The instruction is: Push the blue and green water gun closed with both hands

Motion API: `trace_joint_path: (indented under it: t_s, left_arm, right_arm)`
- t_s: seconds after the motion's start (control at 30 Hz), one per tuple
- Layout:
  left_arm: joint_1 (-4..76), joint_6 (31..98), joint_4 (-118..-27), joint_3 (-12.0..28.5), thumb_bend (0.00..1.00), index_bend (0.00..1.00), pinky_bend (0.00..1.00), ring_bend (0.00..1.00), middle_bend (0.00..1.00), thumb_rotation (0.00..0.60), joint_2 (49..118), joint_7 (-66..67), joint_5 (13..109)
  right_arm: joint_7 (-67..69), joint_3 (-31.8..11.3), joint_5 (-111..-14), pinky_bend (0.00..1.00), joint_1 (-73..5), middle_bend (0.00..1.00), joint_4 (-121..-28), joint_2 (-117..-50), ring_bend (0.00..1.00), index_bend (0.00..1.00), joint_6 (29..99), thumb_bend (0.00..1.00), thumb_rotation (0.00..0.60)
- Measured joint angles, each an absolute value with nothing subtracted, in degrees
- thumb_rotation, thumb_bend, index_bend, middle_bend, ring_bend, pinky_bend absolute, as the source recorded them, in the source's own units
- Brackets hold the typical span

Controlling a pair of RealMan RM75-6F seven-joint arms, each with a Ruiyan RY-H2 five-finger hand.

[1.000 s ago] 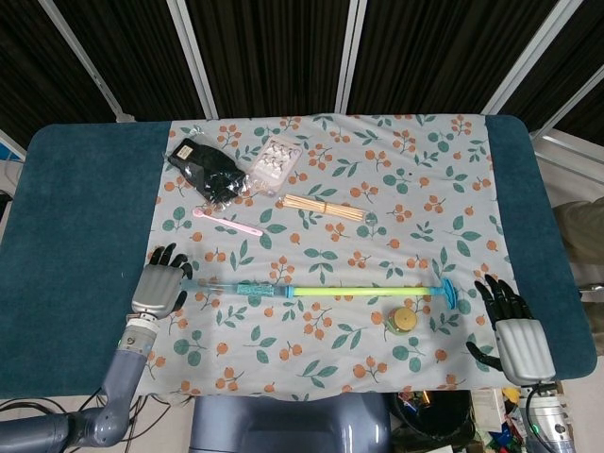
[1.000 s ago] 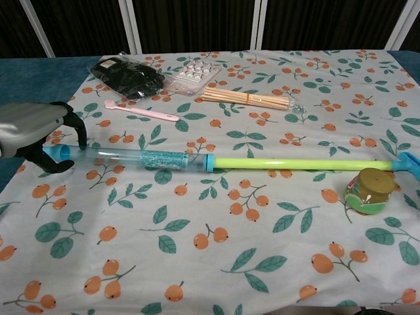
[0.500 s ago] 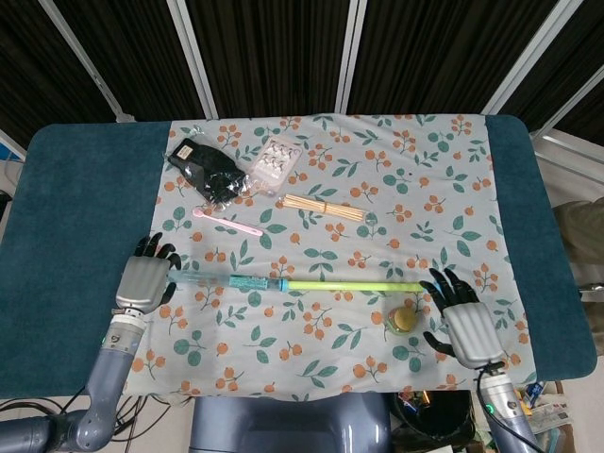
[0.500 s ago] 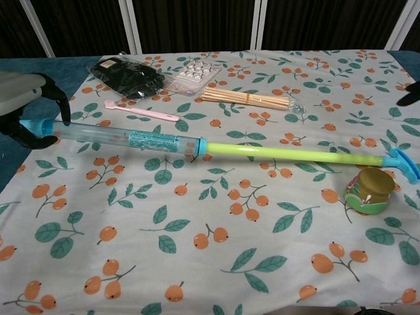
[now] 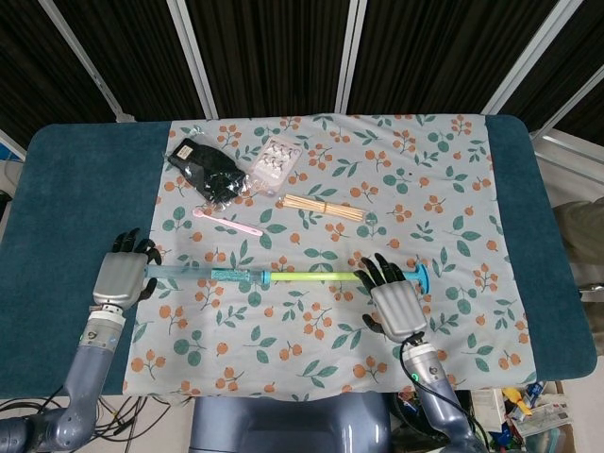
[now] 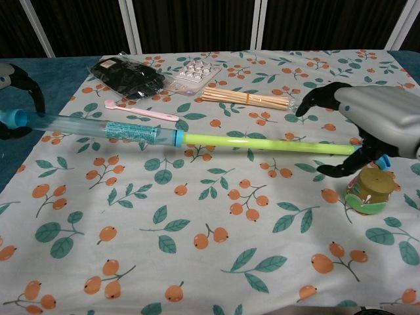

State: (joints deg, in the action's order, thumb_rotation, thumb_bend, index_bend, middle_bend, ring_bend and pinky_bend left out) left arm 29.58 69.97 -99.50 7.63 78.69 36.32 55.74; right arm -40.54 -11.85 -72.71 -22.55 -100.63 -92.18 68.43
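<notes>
The water gun [image 5: 241, 276] lies drawn out across the floral cloth, its clear blue barrel [image 6: 131, 130] to the left and its green rod [image 6: 262, 143] to the right. My left hand [image 5: 118, 281] grips the blue nozzle end, fingers [image 6: 27, 84] curled over it at the cloth's left edge. My right hand [image 5: 396, 304] hovers over the rod's right end with fingers spread. In the chest view that hand [image 6: 380, 121] arches over the rod, thumb below it. The blue T-handle [image 5: 420, 278] shows just right of its fingers.
A small green jar with a gold lid [image 6: 369, 191] stands right under my right hand. Farther back lie a bundle of wooden sticks [image 5: 324, 208], a pink spoon [image 5: 226, 223], a black bag [image 5: 209, 172] and a clear blister pack [image 5: 274, 160].
The whole water gun has slid left with my left hand, still drawn out. My right hand has swung in from the table's right edge to above the rod end.
</notes>
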Motion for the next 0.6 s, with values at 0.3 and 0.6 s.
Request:
trace_joint_path:
  t_s: [0.3,0.6]
  left_arm:
    - [29.8,69.0,-99.5,7.5,0.41,0.53,0.1,0.04,0.25,0.6,76.9,34.9,56.1]
    - [30.1,69.1,-99.7,7.4,0.41,0.53,0.1,0.04,0.25,0.6,76.8,35.1,56.0]
  right_arm:
    - [-46.6,-16.6,-64.1,0.15,-27.5,0.1,-95.4,-97.1,0.02,0.29,68.1,0.17,0.6]
    - [-52.4,-19.2,-53.6,0.15,-30.4,0.11,-92.0,-98.5,0.02,0.34,69.0,0.17,0.6]
